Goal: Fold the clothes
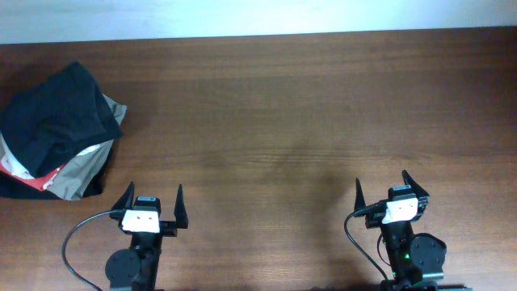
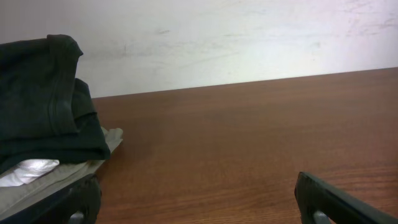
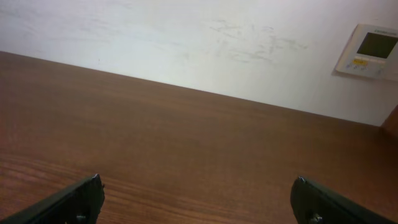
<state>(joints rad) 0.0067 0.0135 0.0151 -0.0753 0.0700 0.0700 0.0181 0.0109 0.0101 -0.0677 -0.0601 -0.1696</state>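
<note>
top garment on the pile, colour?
Black; the top garment shows best in the overhead view.

No legible text; wall panel [image 3: 372, 50] bears small print, possibly brand, unreadable.

- The desk [image 1: 283, 105] is dark brown wood, its grain running left to right.
- A heap of clothes [image 1: 56, 133] lies at its left end, partly over the left border of the overhead view.
- A black garment [image 1: 56, 113] sits crumpled on top.
- A tan garment [image 1: 90, 162] sticks out beneath it on the right, resting on the wood.
- A red and white piece [image 1: 28, 174] shows at the heap's near left.
</note>
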